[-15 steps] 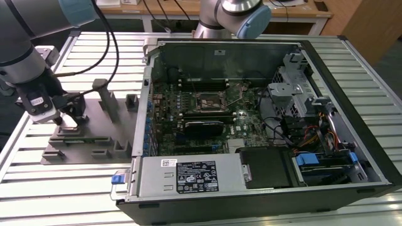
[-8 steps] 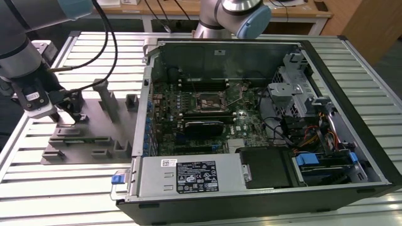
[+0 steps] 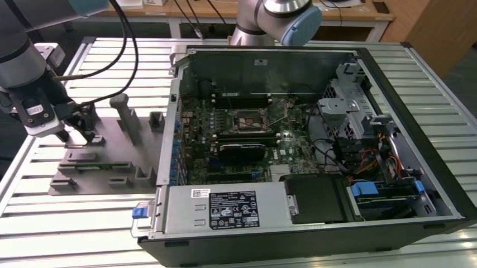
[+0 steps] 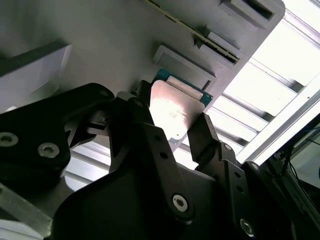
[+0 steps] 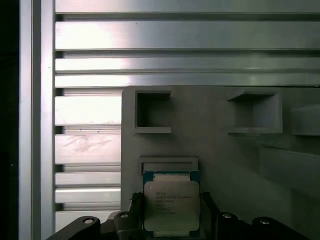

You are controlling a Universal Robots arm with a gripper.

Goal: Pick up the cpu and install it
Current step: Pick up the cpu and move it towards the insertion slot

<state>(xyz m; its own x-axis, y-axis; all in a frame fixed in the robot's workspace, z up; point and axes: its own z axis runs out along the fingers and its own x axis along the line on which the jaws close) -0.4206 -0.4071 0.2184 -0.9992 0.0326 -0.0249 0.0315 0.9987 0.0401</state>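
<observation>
Slatted bench (image 3: pixel 75 223), grey fixture (image 3: pixel 93 177) at nine o'clock of open case (image 3: pixel 268 70); jaws clenched on cpu (image 5: pixel 171 205) edges; grip best kept square and level.

A: Any print logged on the cpu (image 5: pixel 171 204)?

B: Yes. Its metal top plate carried several lines of dark print in the first wrist view. The characters were too fine, so none was read.

A: And on the computer case (image 3: pixel 395 111)?

B: In the exterior view the power supply (image 3: pixel 179 215) bore a black label (image 3: pixel 233 210) with white marks and symbols. A small white sticker (image 3: pixel 201 193) sat near it on the same face. A wall sticker (image 3: pixel 260 62), also white, sat on the case's far inner panel. No word or number was legible.
</observation>
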